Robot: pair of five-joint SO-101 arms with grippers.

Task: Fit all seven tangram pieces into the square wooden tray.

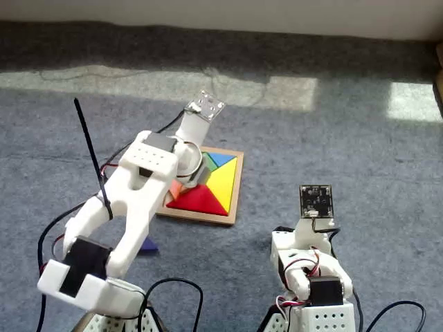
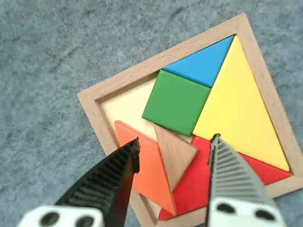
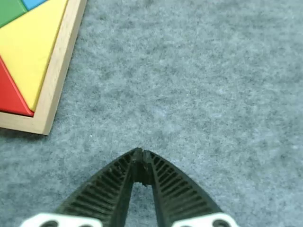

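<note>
The left gripper (image 2: 175, 142) hangs wide open over the wooden tray (image 2: 90, 101) and holds nothing; one finger is above the orange piece (image 2: 147, 175), the other above the red triangle (image 2: 199, 179), and the plain wood triangle (image 2: 175, 151) shows between them. The right gripper (image 3: 142, 158) is closed with its tips together, empty, above the grey carpet (image 3: 213, 94) just beside a corner of the tray. In the high view the tray lies near the middle of the carpet, and the right arm (image 1: 315, 277) is at 5 o'clock from it. Inside the tray the blue triangle (image 1: 221, 160) is toward 12 o'clock, the yellow triangle (image 1: 223, 181) toward 3 o'clock and the red triangle toward 6 o'clock. The green square (image 2: 177, 101) touches the blue, yellow and wood pieces. A small dark blue piece (image 1: 147, 243) lies on the carpet at 7 o'clock from the tray, outside it.
</note>
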